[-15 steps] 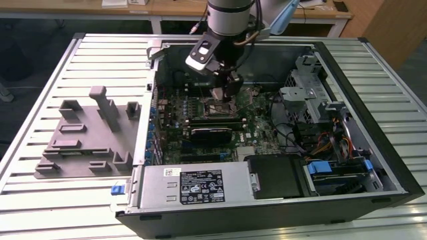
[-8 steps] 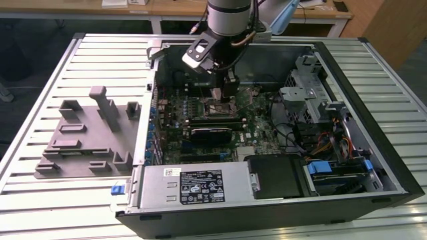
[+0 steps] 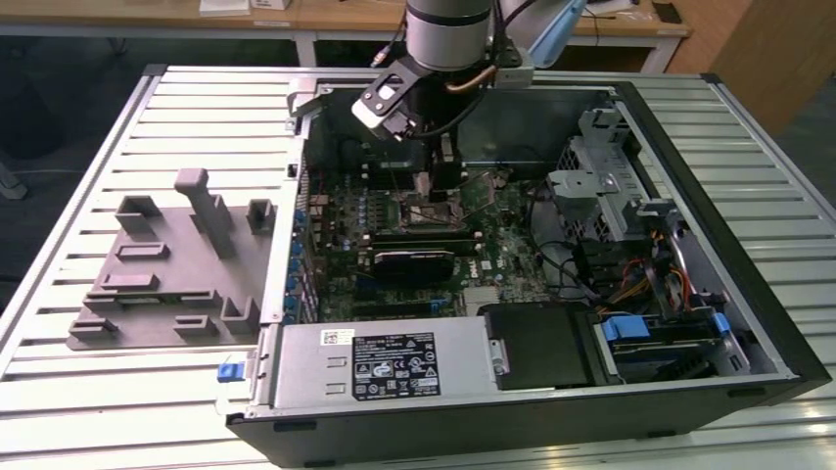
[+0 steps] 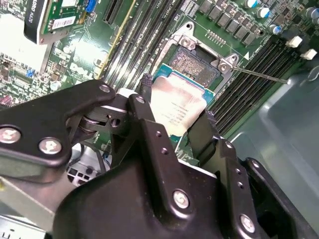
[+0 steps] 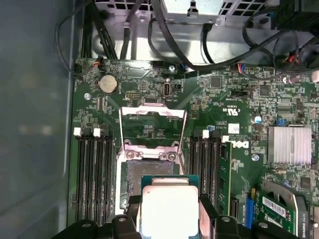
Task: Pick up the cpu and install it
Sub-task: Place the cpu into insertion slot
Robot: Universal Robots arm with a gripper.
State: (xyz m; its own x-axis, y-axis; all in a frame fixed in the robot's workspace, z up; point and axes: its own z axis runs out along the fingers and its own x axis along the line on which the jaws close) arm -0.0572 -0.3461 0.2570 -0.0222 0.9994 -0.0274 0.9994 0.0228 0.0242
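Pale silvery cpu (image 5: 169, 206) with green edging in black gripper (image 5: 169, 213), dull grey speckled socket (image 5: 144, 178) just ahead of gripper, green motherboard (image 5: 234, 89) beneath, black memory slots (image 5: 92, 174) flanking it, silver ribbed heatsink (image 5: 291, 145) off to one side.

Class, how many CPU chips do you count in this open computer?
1. The cpu sits clamped in the gripper, over the open socket; both wrist views show this same chip. Others might hide beneath parts.
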